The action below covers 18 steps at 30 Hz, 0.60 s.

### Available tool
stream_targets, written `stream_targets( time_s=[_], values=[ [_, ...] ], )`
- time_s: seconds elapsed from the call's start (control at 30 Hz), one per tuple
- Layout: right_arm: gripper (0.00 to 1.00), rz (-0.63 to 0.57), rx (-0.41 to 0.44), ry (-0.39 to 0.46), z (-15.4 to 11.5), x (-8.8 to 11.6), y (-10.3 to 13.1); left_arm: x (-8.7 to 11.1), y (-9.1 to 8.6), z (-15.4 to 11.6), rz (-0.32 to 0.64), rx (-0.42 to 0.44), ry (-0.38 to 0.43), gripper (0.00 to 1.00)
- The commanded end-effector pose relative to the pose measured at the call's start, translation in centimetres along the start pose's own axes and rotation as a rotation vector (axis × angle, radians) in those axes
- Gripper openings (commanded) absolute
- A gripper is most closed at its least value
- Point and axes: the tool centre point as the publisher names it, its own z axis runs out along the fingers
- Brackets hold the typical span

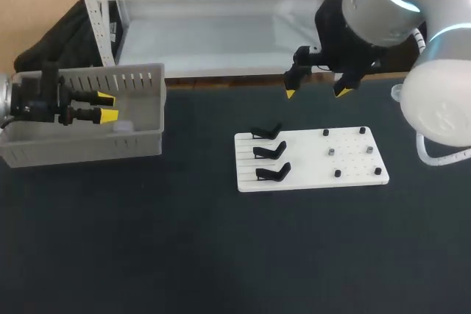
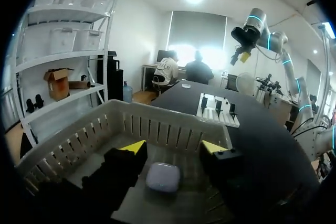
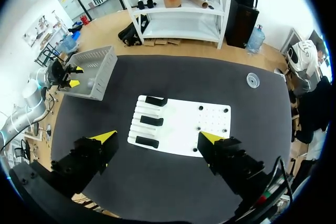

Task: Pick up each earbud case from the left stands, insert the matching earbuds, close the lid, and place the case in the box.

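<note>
My right arm (image 1: 434, 101) bulks closest to the head camera, its claw (image 1: 316, 92) held high over the far side of the dark table (image 1: 221, 255), fingers wide apart and empty. At the left sits the grey slotted box (image 1: 140, 79). My left claw (image 2: 173, 148) hangs inside it, fingers also apart and gripping nothing. The pale earbud case (image 2: 162, 177) lies lid-down-shut on the box floor, below and between those fingers; whether a finger touches it I cannot tell.

The white board (image 1: 353, 170) holds three black stands (image 1: 271, 152), all bare, so the job looks close to done. Only one case shows in the box, though, and others may be hidden.

The main risk is at the box. If the left claw pulls out at a slant, a finger could snag the slotted wall and drag or tip the box, or nudge the case along with it. A lesser risk sits under the right claw, which could clip a stand or the small studs (image 1: 331, 151) if it came straight down — these are too small to tell from earbuds.
</note>
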Motion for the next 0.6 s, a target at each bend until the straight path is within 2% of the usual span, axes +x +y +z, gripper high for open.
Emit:
stream_targets(
  time_s=[0.03, 0.13, 0.33, 0.6],
  values=[
    [1.0, 0.002, 0.003, -0.009, -0.1, 0.3, 0.0, -2.0, -1.4, -0.7, 0.019, -0.02, 0.013, 1.0],
    [1.0, 0.002, 0.003, -0.009, -0.1, 0.3, 0.0, -3.5, -2.7, -0.6, 0.045, -0.021, 0.012, 1.0],
    [1.0, 0.057, -0.036, -0.073, -1.3, 0.4, -3.0, -6.3, -6.4, 0.7, 0.051, -0.025, -0.002, 1.0],
    [1.0, 0.062, -0.043, -0.097, -2.4, 0.1, -6.5, -7.9, -11.1, 3.1, 0.039, -0.059, -0.036, 1.0]
  ],
)
